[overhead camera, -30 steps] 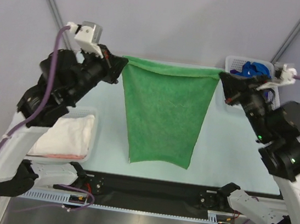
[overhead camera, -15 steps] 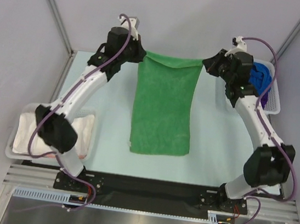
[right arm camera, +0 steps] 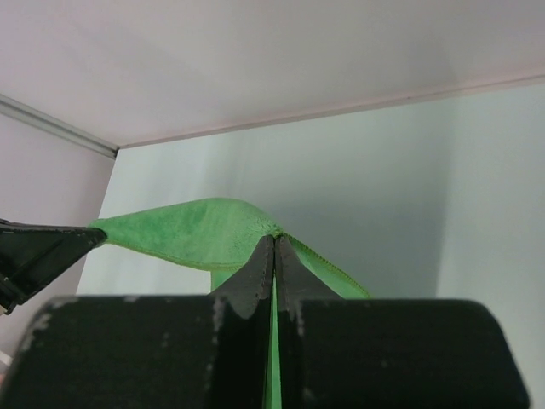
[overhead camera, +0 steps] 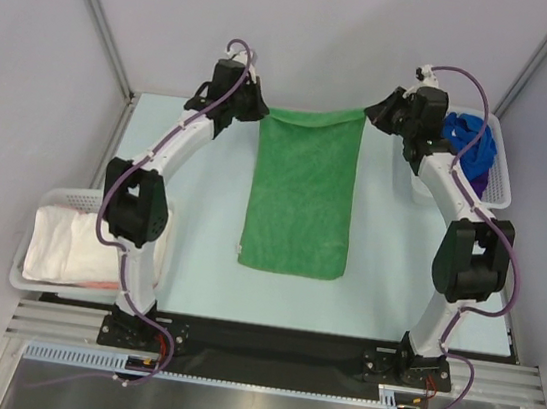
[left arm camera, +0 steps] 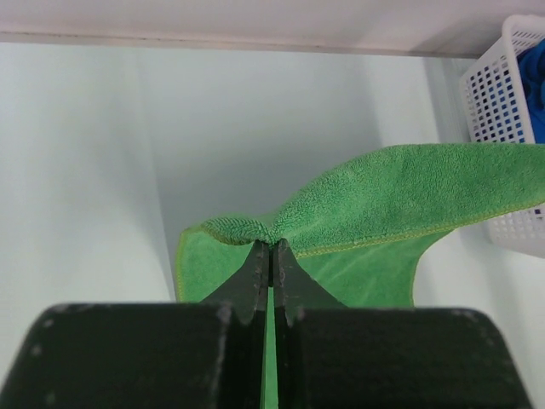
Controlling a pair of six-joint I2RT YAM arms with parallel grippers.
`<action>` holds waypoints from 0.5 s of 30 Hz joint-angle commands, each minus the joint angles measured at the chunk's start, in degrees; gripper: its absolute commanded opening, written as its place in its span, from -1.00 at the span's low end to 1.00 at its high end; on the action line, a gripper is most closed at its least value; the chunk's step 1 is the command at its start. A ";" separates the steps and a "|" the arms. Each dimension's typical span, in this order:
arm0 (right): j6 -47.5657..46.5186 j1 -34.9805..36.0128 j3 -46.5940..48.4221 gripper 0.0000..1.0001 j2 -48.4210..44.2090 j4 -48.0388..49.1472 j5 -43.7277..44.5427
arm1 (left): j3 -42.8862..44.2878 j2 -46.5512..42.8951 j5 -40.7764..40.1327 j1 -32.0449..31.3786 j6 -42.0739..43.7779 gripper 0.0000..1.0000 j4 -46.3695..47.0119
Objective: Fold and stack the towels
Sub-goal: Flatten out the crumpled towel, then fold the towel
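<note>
We looked down on a pale mint table (overhead camera: 203, 205) boxed in by plain grey-lilac walls, with a metal rail along its near edge. The green towel (overhead camera: 301, 193) lay spread at the table's middle, its near edge flat toward 6 o'clock and its far edge lifted toward 12 o'clock. The left claw (overhead camera: 257, 113) was clenched on the far left corner, and the right claw (overhead camera: 371, 116) on the far right corner.

At 2 o'clock stood a white mesh basket (overhead camera: 500, 179) holding the royal blue towel (overhead camera: 464, 134); at 8 o'clock a second basket (overhead camera: 32, 274) held a white towel (overhead camera: 71, 249).

The left wrist view showed what the overhead could not: the fingers (left arm camera: 258, 271) pressed tight together on a bunched corner, the towel's hem running off to 3 o'clock past the basket's grid. The right wrist view showed the same pinch from the other side, with the left claw's dark tip at 9 o'clock.

A second earlier, both arms had been folded back near us with the towel hanging wide; since then they had reached far out and the towel had come down onto the table.
</note>
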 commanded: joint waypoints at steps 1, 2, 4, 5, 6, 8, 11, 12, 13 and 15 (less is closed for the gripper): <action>1.38 -0.34 1.51 -1.00 -1.27 -1.88 -0.07 | -1.36 -2.43 2.31 0.27 -2.92 -1.00 2.33; 1.65 -0.42 0.81 -1.00 -1.62 -2.60 0.11 | -2.52 -2.87 2.57 0.18 -3.36 -1.00 2.25; 1.91 -0.43 -0.85 -1.00 -2.24 -5.40 0.28 | -5.85 -4.18 3.45 0.18 -4.76 -1.00 2.33; 2.09 -0.43 -1.65 -1.00 -2.94 -6.02 0.02 | -7.00 -4.63 3.72 0.09 -5.20 -0.99 2.33; 2.26 -0.43 -2.35 -1.00 -3.29 -7.51 0.02 | -8.14 -5.15 3.98 0.09 -6.08 -0.99 2.25; 2.44 -0.43 -4.72 -1.00 -4.17 -8.84 -0.33 | -11.22 -6.47 4.07 0.01 -6.87 -0.99 1.63; 2.70 -0.43 -9.45 -1.00 -5.75 -8.93 -0.68 | -15.61 -8.23 4.33 0.00 -8.02 -0.99 1.89; 2.79 -0.43 -10.44 -1.00 -6.19 -8.76 -0.94 | -16.67 -8.58 4.42 -0.17 -8.19 -0.99 2.15; 2.97 -0.43 -11.32 -1.00 -6.55 -8.76 -1.03 | -18.59 -9.11 4.34 -0.26 -8.37 -0.99 2.33; 3.05 -0.43 -14.04 -1.00 -7.25 -8.76 -1.47 | -20.27 -10.17 4.42 -0.61 -8.63 -0.99 2.60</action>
